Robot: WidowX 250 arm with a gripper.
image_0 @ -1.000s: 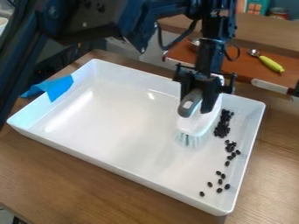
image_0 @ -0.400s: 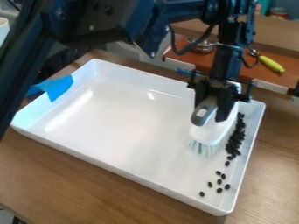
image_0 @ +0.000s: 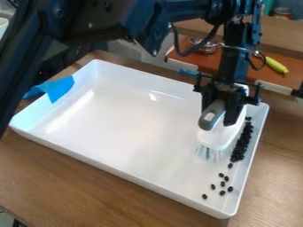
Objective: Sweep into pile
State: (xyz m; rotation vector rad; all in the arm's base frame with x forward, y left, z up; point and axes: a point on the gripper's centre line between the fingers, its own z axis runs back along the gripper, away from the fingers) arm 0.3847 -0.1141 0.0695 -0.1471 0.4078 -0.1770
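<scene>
Black beans (image_0: 241, 144): lie inside the white tray (image_0: 142, 178), mostly in a dense strip beside its right wall in the view, with a looser scatter toward the near corner. Dark blue arm (image_0: 98, 20): spans the top of the view from upper left, then drops steeply over the tray's right half. Gripper (image_0: 219, 116): points downward, closed around the grey handle of a white brush (image_0: 222, 134), with nothing else in its grasp. Bristles (image_0: 211, 153): hang low over the tray floor, just left of the strip.

By count: one tray, one brush, eight loose beans; too tightly packed to count in the strip. One piece of blue tape (image_0: 57, 88) over the tray's left rim.

Underneath, a brown wood-grain table (image_0: 77, 177). Behind, a reddish-brown surface (image_0: 234, 66) with one metal bowl (image_0: 204, 47) and one yellow-green handled utensil (image_0: 276, 65).
</scene>
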